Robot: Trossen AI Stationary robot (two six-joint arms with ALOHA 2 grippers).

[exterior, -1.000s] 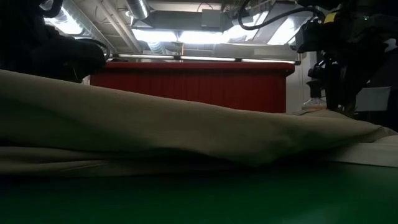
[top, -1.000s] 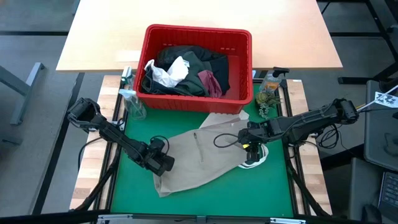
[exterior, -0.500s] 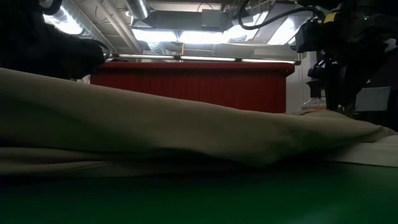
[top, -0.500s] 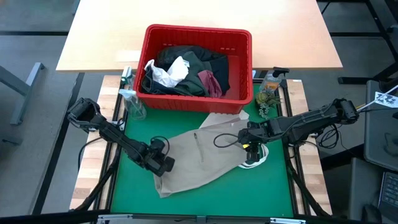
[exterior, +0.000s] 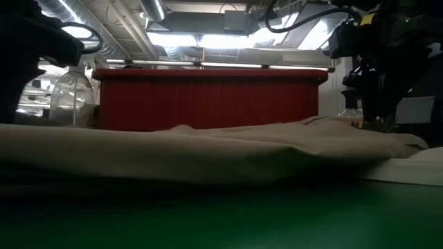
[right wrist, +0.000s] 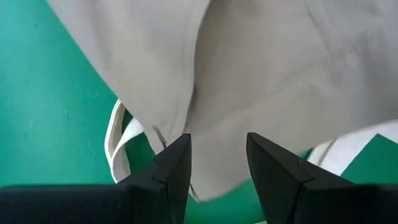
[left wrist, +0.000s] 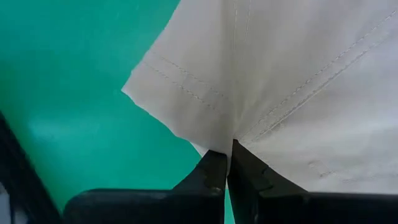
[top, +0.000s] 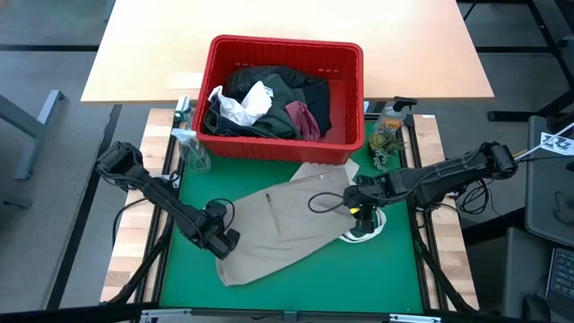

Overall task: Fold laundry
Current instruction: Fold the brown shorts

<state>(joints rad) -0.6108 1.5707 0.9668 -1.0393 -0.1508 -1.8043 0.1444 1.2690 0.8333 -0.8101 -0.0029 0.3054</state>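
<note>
A tan top (top: 287, 220) lies spread on the green mat (top: 269, 287), below the red basket (top: 287, 42). The basket holds more laundry (top: 278, 99): dark, maroon and white pieces. My left gripper (top: 221, 242) is shut on the top's left edge, which also shows in the left wrist view (left wrist: 227, 152). My right gripper (top: 359, 215) stands over the top's right end, its fingers apart with tan cloth (right wrist: 261, 74) below the gap. A white cloth (top: 369, 231) lies under that end. My left gripper pinches the top's stitched edge (left wrist: 233, 134) between its two fingers, beside a hemmed corner (left wrist: 134, 87). The fingers point down from above. One layer or several, I cannot tell. The rest of the top lies on the mat. My right gripper is open and empty over the top's right end (right wrist: 217, 155), with creases running up from the left finger (right wrist: 177, 158). It comes steeply from above, slanting from the table's right. That end rests on the mat and the white cloth (right wrist: 115, 143).
The red basket stands at the mat's far edge. A clear bottle (top: 191, 148) stands at its left corner, and a spray bottle (top: 391, 115) and a small plant (top: 381, 148) at its right. Bare green mat lies along the near edge.
My left gripper has shut on the top's left edge, then risen and gone toward the table's left edge. The top's left part has been drawn leftward, and its hump has sunk flatter in the low view. The right end has stayed in place.
</note>
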